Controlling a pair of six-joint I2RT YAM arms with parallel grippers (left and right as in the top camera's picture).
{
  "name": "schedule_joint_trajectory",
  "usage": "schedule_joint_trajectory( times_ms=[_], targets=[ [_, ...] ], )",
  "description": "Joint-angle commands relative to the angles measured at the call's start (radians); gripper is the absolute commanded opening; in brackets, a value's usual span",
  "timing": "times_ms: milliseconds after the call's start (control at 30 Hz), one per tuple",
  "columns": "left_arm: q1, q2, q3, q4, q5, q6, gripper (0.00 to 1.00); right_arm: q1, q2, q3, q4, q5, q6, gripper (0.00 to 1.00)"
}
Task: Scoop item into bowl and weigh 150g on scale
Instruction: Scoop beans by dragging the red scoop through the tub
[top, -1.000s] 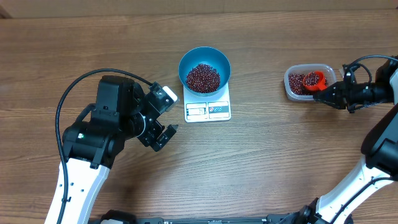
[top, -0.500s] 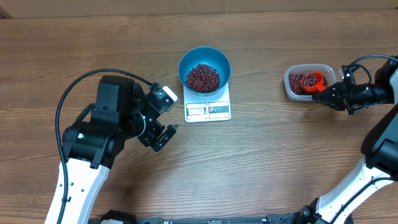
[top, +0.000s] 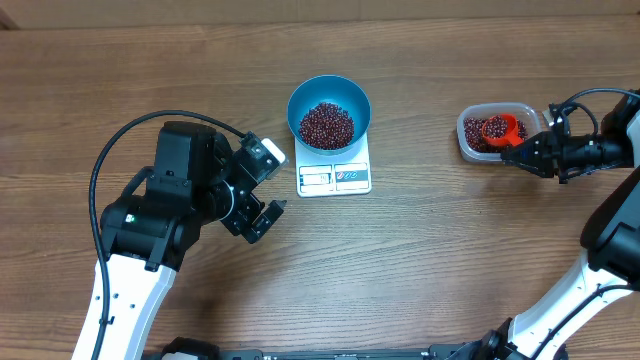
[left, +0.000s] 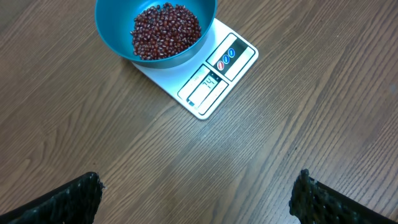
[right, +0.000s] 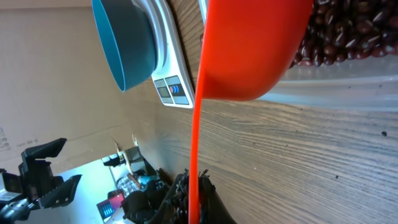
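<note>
The blue bowl (top: 329, 112) sits on the white scale (top: 335, 176) at the table's middle, with a heap of dark red-brown beans (top: 326, 125) inside. The left wrist view shows the same bowl (left: 155, 31), the beans (left: 165, 30) and the scale (left: 214, 78) ahead. My left gripper (top: 262, 192) hangs open to the left of the scale, nothing between its fingers (left: 81, 196). My right gripper (top: 530, 152) is shut on the handle of an orange scoop (top: 503, 130), whose cup (right: 249, 43) lies in the clear tub (top: 495, 131) of beans (right: 348, 31).
The clear plastic tub stands at the right of the table, well apart from the scale. Bare wood lies between the two. The right arm's white links (top: 600, 270) run along the right edge.
The scoop has shifted slightly further into the tub. The left arm has not moved.
</note>
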Motion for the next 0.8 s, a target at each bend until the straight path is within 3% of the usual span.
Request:
schedule_joint_trajectory(
  times_ms=[0,767],
  targets=[
    [0.004,0.003,0.023,0.003,0.000,-0.011,1.00,-0.005,0.008,-0.003,-0.007,-0.031,-0.020,0.04],
    [0.004,0.003,0.023,0.003,0.000,-0.011,0.99,-0.002,0.007,-0.003,-0.018,-0.114,-0.027,0.04]
  ],
)
